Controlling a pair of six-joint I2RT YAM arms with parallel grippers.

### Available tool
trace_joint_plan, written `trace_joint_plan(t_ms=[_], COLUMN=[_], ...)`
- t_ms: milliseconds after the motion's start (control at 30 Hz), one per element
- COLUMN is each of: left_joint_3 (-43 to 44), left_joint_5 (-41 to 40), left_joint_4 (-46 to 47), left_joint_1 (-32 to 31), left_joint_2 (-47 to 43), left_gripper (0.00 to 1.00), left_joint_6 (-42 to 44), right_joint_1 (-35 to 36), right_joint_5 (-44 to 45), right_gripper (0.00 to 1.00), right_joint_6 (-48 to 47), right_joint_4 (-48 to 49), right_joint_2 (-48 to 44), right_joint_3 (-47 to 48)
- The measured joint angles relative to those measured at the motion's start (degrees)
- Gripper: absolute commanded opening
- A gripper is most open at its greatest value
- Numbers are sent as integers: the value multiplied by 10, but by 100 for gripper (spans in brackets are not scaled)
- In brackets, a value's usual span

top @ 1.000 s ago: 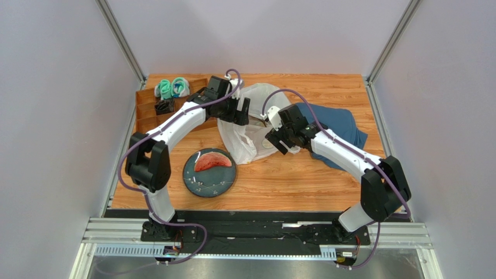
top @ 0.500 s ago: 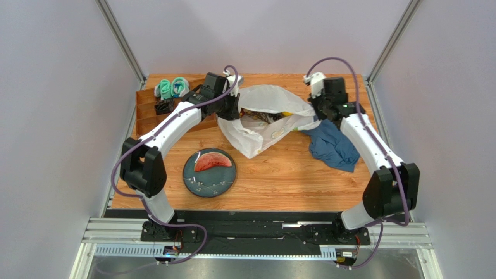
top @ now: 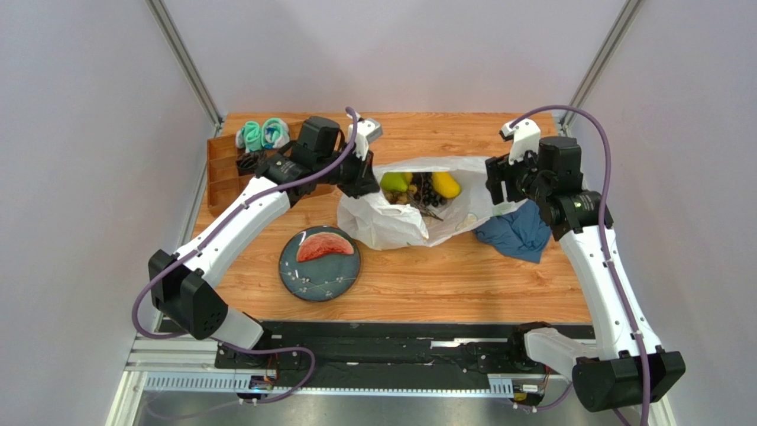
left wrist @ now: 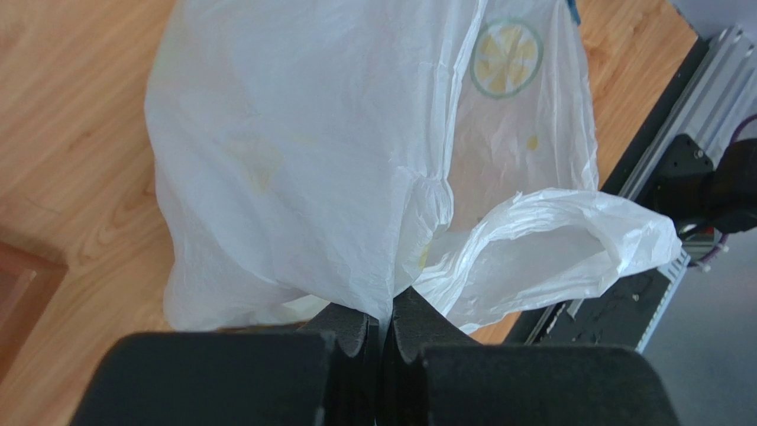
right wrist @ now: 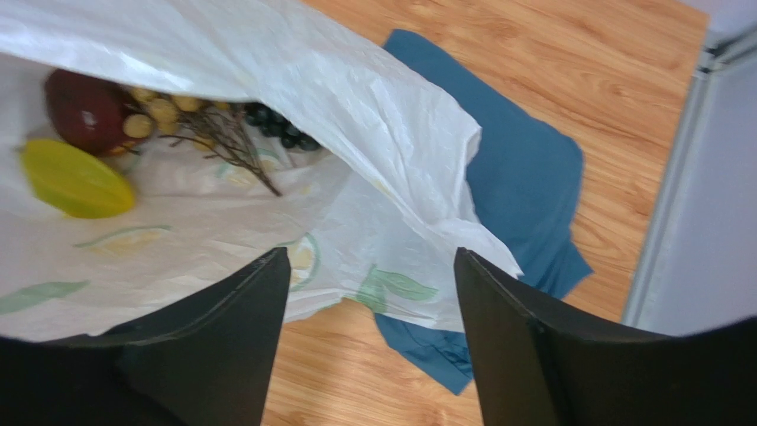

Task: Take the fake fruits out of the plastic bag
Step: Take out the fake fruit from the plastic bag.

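Wooden worktop (top: 426, 284) here: white plastic bag (top: 391, 226) sits mid-far, blue cloth (top: 520, 235) touching its right side, dark plate (top: 324, 282) near-left, wooden organiser (top: 218, 173) far-left corner.

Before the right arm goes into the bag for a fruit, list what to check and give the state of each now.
1. Left gripper shut on the plastic bag at its rim: ok.
2. Right gripper open, holding nothing: ok.
3. Bag mouth open, with green apple, yellow fruit and dark grapes showing: ok.
4. Bag's right rim held: not ok; it lies loose under the open right gripper.
5. Bare room on the plate beside the watermelon slice: ok.
6. Grape stems free of the other fruits: cannot tell.
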Motion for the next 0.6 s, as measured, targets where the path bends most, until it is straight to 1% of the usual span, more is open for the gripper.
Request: trace_joint_plan(t_ms=[33,133,167,233,267,300,367,433,533,600], left_joint_3=[-10,-45,-59,-84,-95,-107,-116,-120,-120,-120], left_joint_5=[1,-2,-3,-5,-7,-8,-9,-9,-9,-9], left_joint_4=[-6,-22,-25,-30,-31,-33,-35,-35,-35,-34], left_joint_1=[0,0,0,1,1,1,1,1,1,1], left_joint_2=[-5,-24,-34,-56,-67,-79,-91,-95,-95,-95], left_gripper=[0,0,0,0,0,0,0,0,0,0], left_joint_6=[1,5,5,6,6,6,6,6,6,7], right_joint_1=[3,31,49,89,114,147,184,213,224,219], right_joint_5=[-14,-54,-65,-89,-97,-110,-125,-134,-123,-103], right_gripper=[75,56,45,38,32,29,22,20,16,16], right_joint_6=[8,29,35,41,43,44,37,31,25,18], right_joint_4=[-2,1,5,17,22,33,46,53,59,63], right_joint_2=[8,22,24,27,32,39,56,88,165,217], right_joint_3=[7,29,36,40,40,35,19,2,-5,-5])
